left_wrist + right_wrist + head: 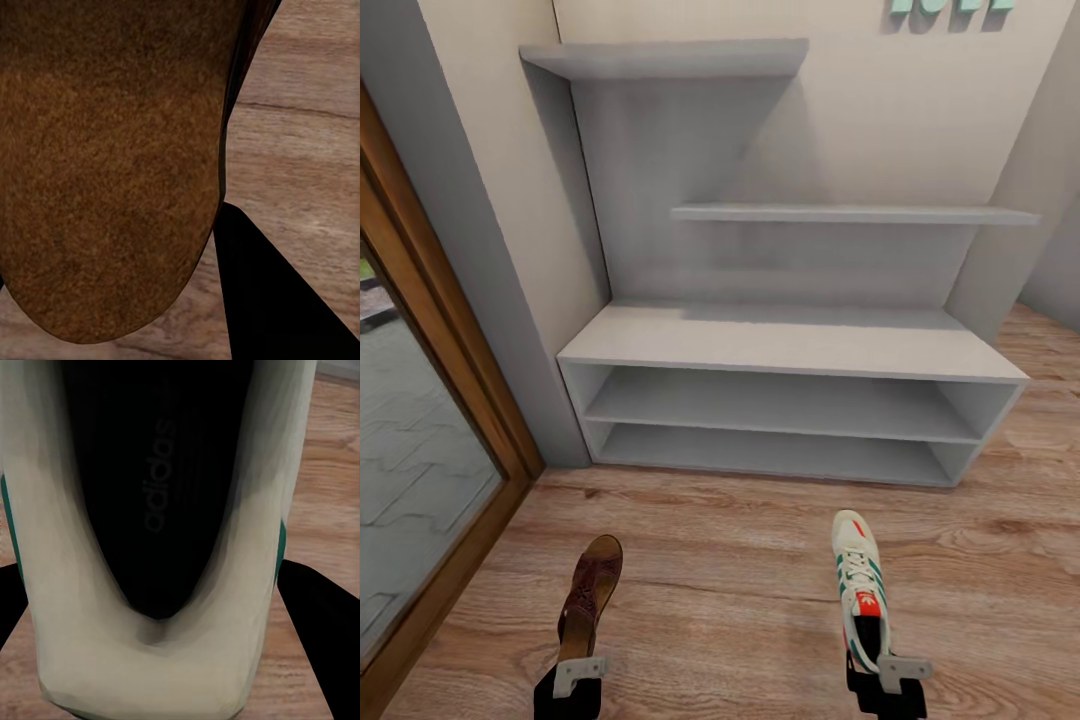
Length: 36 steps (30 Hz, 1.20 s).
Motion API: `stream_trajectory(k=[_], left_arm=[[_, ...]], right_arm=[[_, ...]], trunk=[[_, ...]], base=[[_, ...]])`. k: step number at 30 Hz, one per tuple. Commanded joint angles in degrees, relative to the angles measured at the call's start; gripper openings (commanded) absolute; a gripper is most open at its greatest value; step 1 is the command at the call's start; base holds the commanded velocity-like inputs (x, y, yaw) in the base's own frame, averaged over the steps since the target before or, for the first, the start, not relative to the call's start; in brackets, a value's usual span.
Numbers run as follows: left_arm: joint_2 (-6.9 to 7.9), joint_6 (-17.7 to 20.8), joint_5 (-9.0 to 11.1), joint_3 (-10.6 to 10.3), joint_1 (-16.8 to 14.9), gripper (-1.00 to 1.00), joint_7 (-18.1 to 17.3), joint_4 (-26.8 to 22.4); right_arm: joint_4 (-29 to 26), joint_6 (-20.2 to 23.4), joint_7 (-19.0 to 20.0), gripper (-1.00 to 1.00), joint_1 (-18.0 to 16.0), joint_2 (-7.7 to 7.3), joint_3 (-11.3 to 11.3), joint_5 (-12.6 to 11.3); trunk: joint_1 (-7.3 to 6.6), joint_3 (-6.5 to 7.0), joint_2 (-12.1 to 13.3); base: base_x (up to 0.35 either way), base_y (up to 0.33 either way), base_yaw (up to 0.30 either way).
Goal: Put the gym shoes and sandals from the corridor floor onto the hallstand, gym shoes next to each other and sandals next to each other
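The pale grey hallstand (790, 345) stands against the wall ahead, its bench top and both lower shelves bare. My left gripper (575, 682) is shut on the heel end of a brown sandal (591, 592), toe pointing toward the rack. In the left wrist view the sandal (112, 172) sits close beside a dark finger (277, 300). My right gripper (886, 678) is shut on the heel of a white gym shoe (859, 580) with green stripes. The right wrist view looks into the gym shoe (161, 510), with black fingers (319, 615) at its sides. Corridor floor (730, 590) lies beneath both.
A wood-framed glass door (430, 470) runs along the left. Stepped wall shelves (850, 214) rise above the bench. A grey wall corner (1040, 210) closes in at the right. Open wood flooring separates me from the rack.
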Motion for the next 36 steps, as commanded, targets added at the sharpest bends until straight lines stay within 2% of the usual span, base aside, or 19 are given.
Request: stream_trajectory(k=[1, 13, 15, 19, 20, 21, 23, 24, 29, 30, 36], left_arm=[[0.03, -0.09, 0.08, -0.48, -0.03, -1.0, 0.46, 0.01], [-0.08, 0.46, -0.31, -0.59, -0.14, -1.0, 0.31, -0.05], [-0.21, 0.94, -0.34, -0.63, -0.58, -1.0, 0.23, -0.12], [-0.45, 1.36, -0.34, -0.65, -1.04, -1.0, 0.25, -0.6], [-0.56, 1.84, -0.33, -0.66, -1.17, -1.0, 0.26, -0.82], [-0.64, 2.23, -0.34, -0.66, -1.29, -1.0, 0.28, -0.9], [-0.78, 3.96, -0.33, -0.66, -2.24, -1.0, 0.29, -1.06], [-0.84, 5.56, -0.31, -0.66, -3.23, -1.0, 0.29, -1.12], [-0.95, 10.99, -0.23, -0.6, -6.29, -1.0, 0.22, -1.22], [-1.02, 12.71, -0.21, -0.59, -7.32, -1.0, 0.2, -1.25], [-1.34, 18.04, -0.09, -0.58, -11.19, -1.0, 0.16, -1.35]], right_arm=[[0.04, -0.03, -0.55, -1.0, -0.05, 0.11, 0.43, 0.07], [-0.28, -0.03, -0.67, -1.0, -0.06, 0.31, 0.26, 0.02], [-0.48, -0.03, -0.79, -1.0, -0.07, -0.19, 0.11, 0.07], [-0.62, -0.03, -0.85, -1.0, -0.08, -3.0, 0.01, -0.02], [-0.64, -0.03, -0.82, -1.0, -0.08, -4.58, -0.06, -0.25], [-0.65, -0.01, -0.77, -1.0, -0.08, -6.06, -0.21, -0.75], [-0.66, -0.02, -0.73, -1.0, -0.08, -7.21, -0.56, -1.68], [-0.66, 0.0, -0.71, -1.0, -0.08, -8.02, -1.15, -2.99], [-0.6, 0.05, -0.59, -1.0, -0.08, -9.79, -2.92, -7.31], [-0.48, 0.05, -0.57, -1.0, -0.08, -10.67, -3.2, -8.32], [-0.15, 0.06, -0.63, -1.0, -0.08, -12.61, -3.76, -9.91]], trunk=[[-0.01, -0.05, -0.02], [-0.01, -0.05, -0.02], [-0.01, -0.05, -0.02], [-0.01, -0.05, -0.02], [-0.01, -0.05, -0.02], [-0.01, -0.05, -0.02], [-0.01, -0.05, -0.02], [-0.01, -0.05, -0.02], [-0.01, -0.05, -0.02], [-0.01, -0.05, -0.02], [-0.01, -0.05, -0.02]], base=[[0.0, 0.0, 0.0], [0.0, 0.0, 0.0], [0.0, 0.0, 0.0], [0.0, 0.0, 0.0], [0.0, 0.0, 0.0], [0.0, 0.0, 0.0], [0.0, 0.0, 0.0], [0.0, 0.0, 0.0], [0.0, 0.0, 0.0], [0.0, 0.0, 0.0], [0.0, 0.0, 0.0]])
